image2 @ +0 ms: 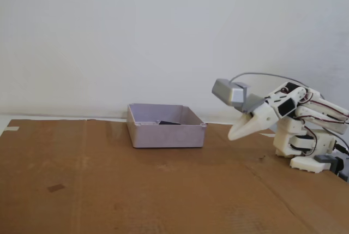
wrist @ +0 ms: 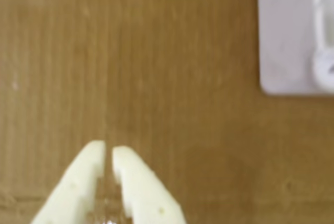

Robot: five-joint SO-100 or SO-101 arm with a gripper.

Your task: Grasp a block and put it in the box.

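Observation:
In the fixed view the box (image2: 166, 134), a shallow pale lilac-grey tray, stands on the cardboard at the centre. A small black block (image2: 169, 123) lies inside it, partly hidden by the front wall. My gripper (image2: 234, 135) hovers to the right of the box, pointing down-left toward it, apart from it. In the wrist view the pale fingers (wrist: 88, 164) meet at the bottom with only a thin slit, and my gripper (wrist: 108, 148) is shut with nothing in it. A pale corner, apparently of the box (wrist: 287, 36), shows at top right there.
Brown cardboard (image2: 136, 190) covers the table, with a crease running down on the right. The arm's white base (image2: 305, 147) and its cables stand at the far right. A white wall rises behind.

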